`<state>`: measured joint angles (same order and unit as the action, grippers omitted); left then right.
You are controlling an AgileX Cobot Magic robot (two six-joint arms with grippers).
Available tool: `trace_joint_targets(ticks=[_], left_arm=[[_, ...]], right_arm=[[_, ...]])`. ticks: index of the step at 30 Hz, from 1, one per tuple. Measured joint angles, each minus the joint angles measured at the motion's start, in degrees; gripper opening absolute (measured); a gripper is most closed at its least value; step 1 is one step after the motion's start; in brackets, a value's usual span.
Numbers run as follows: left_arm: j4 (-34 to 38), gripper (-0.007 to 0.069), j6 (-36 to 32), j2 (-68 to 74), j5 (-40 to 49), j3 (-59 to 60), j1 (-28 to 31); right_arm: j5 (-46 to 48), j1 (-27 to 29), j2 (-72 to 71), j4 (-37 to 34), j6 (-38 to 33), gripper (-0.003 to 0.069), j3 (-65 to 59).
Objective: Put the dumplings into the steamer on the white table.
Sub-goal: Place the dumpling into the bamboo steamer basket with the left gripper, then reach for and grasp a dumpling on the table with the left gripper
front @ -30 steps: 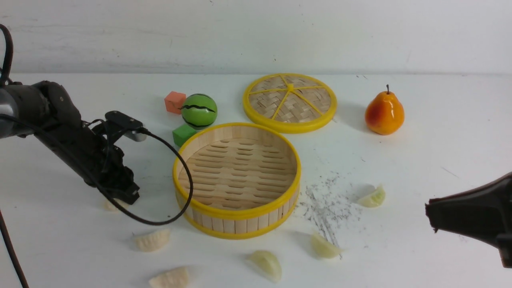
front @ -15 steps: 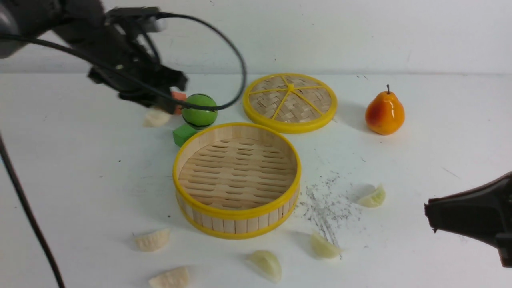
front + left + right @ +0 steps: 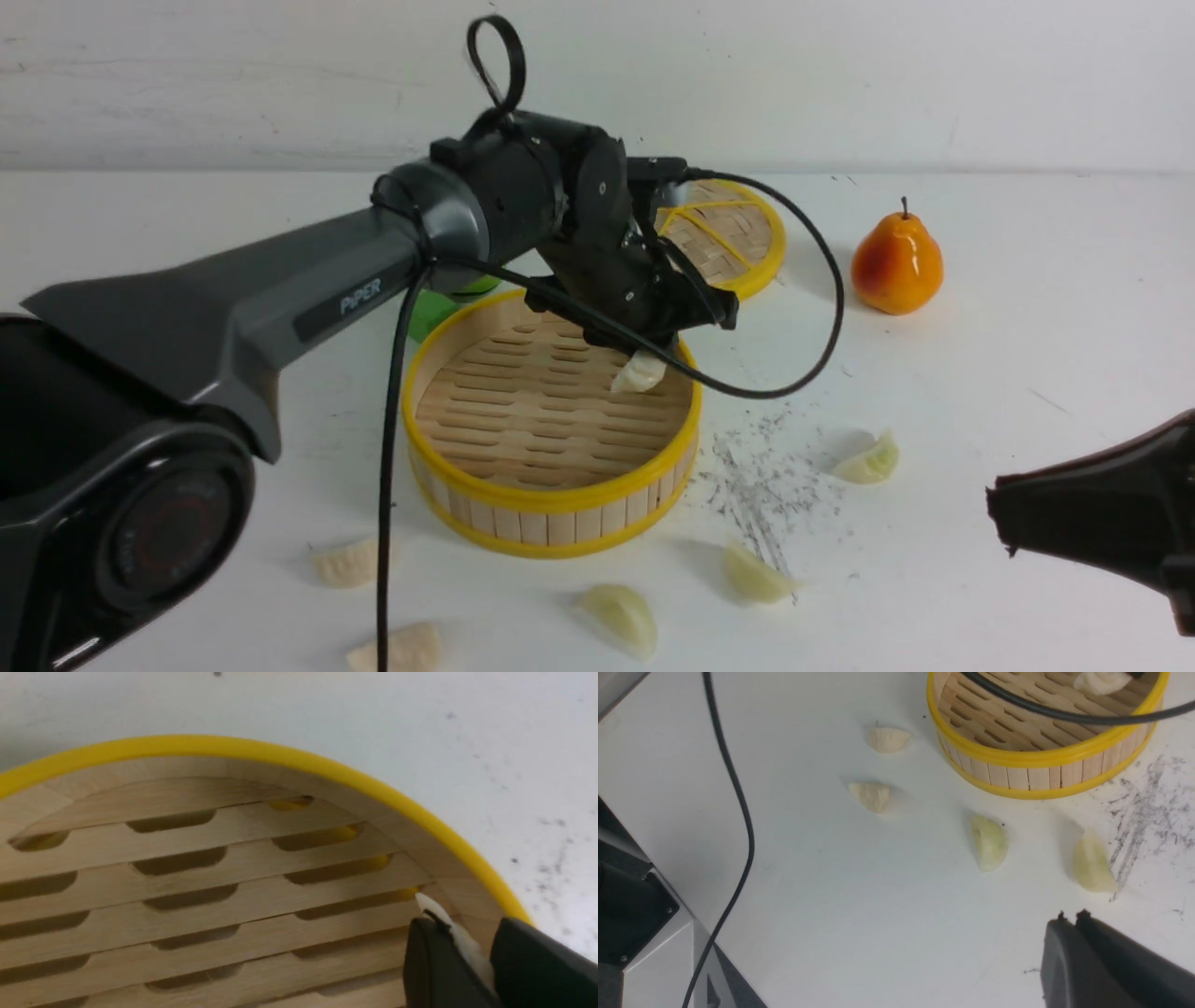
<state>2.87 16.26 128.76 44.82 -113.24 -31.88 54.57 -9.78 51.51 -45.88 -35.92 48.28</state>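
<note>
Holds a cream dumpling (image 3: 639, 373) clamped in the left pincer (image 3: 656, 347), low inside the steamer (image 3: 551, 499), over the slatted floor close to its far right wall; cannot tell whether touching the slats. Hovers with the right pincer (image 3: 1071, 916) clenched on nothing above the desk (image 3: 1027, 327), at the near right. Shows two more cream dumplings (image 3: 345, 563) (image 3: 401, 649) lying on the desk off the steamer's near left, and three greenish dumplings (image 3: 621, 616) (image 3: 756, 574) (image 3: 873, 460) in front and to its right

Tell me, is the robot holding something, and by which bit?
The left gripper pinches a cream-white dumpling by its upper part, over the steamer. The right gripper holds nothing.
</note>
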Motion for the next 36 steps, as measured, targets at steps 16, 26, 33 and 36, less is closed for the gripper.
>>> trace_joint_targets(ticks=[16,26,33,36], left_arm=[[-9.07,0.0533,5.15,-0.07,12.55,-4.28,0.11],[-10.49,0.0569,-4.0,-15.11,25.72,-4.3,1.07],[-9.4,0.0542,-7.35,-31.46,25.91,19.34,9.37],[-7.84,0.0533,-12.68,-35.67,26.03,29.57,13.55]], right_arm=[[1.07,0.0,-0.86,-1.24,0.0,0.0038,0.0],[1.24,0.0,-1.52,-1.45,0.0,0.005,0.0],[1.24,0.0,-1.58,-3.69,-0.05,0.0062,0.0],[1.24,0.0,-1.58,-4.52,-0.66,0.0064,0.0]])
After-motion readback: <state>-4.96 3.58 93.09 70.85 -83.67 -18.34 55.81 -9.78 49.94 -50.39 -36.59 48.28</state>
